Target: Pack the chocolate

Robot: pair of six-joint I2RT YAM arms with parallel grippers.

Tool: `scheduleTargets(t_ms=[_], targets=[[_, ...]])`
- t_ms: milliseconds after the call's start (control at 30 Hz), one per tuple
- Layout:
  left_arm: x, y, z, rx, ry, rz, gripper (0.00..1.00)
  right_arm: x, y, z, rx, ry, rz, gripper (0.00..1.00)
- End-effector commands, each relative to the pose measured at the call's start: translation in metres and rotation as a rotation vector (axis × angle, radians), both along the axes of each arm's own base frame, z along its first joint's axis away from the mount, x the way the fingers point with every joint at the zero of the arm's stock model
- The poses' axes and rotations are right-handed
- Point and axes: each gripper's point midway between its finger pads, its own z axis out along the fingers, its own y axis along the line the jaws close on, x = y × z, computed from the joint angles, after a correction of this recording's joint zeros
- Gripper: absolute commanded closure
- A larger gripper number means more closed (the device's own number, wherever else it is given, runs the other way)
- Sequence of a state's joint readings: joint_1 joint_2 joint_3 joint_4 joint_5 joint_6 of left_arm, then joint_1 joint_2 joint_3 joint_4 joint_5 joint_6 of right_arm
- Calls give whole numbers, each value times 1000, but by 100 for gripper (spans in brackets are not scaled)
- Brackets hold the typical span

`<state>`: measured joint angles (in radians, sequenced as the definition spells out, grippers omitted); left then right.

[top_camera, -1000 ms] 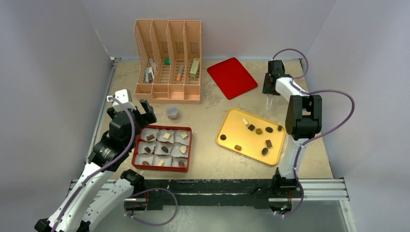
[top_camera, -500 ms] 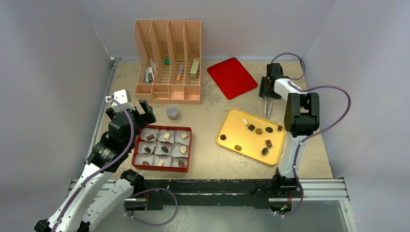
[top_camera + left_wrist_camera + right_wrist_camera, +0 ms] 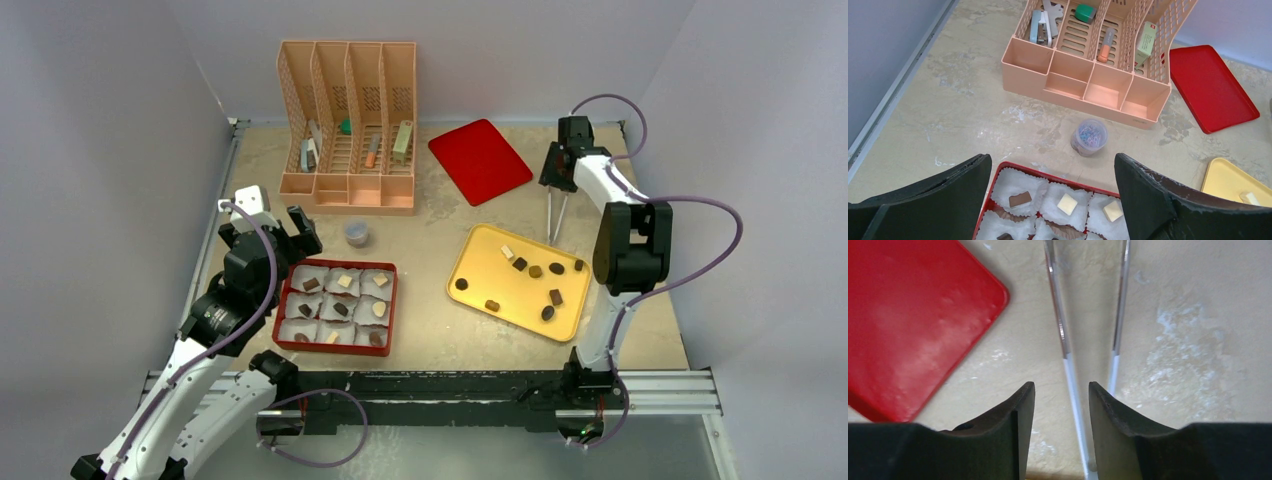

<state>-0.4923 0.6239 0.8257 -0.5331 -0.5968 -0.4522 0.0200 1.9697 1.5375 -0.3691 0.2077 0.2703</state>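
Several pieces of chocolate [image 3: 520, 264], dark, tan and cream, lie loose on the yellow tray [image 3: 505, 288]. More pieces sit in white paper cups in the red box [image 3: 392, 305]. In the left wrist view a brown piece [image 3: 1020, 199] and two cream squares [image 3: 1067, 204] show in its far row. My left gripper [image 3: 272, 238] hangs open over the box's far left corner [image 3: 1051, 165], holding nothing. Metal tweezers [image 3: 553, 215] lie on the table behind the yellow tray. My right gripper [image 3: 557, 182] is over their far part, jaws apart [image 3: 1061, 386]. One tweezer leg [image 3: 1062, 330] runs between the fingers.
A pink desk organiser [image 3: 350, 125] with small office items stands at the back. A flat red lid [image 3: 480, 160] lies beside it, left of the right gripper. A small clear jar of paper clips [image 3: 1090, 136] stands between the organiser and the red box.
My right gripper has pulled back toward the far wall, and more of the tweezers' length now shows on the table. The left arm has not moved.
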Motion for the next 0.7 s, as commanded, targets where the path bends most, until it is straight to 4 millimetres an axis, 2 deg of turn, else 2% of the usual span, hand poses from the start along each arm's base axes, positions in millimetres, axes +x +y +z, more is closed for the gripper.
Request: scheduleTargets(t_ms=[0,100,200,300,433,667], targets=[[3,-2,10,-19,-39,-1,7,10,23,29,115,-74,-72,58],[3,-2,10,-20,-42,0,7,17,38,29,173,-109,-106,64],[2,0,10,-17,-41,3,7,27,57,31,202,-145,-86,64],[0,1,11,-13,-45,3,7,43,88,34,131,-196,157,60],[-1,2,12,-16,-50,7,7,44,124,37,94,-209,530,59],[0,1,12,-21,-54,4,7,38,167,28,-9,-218,783,60]])
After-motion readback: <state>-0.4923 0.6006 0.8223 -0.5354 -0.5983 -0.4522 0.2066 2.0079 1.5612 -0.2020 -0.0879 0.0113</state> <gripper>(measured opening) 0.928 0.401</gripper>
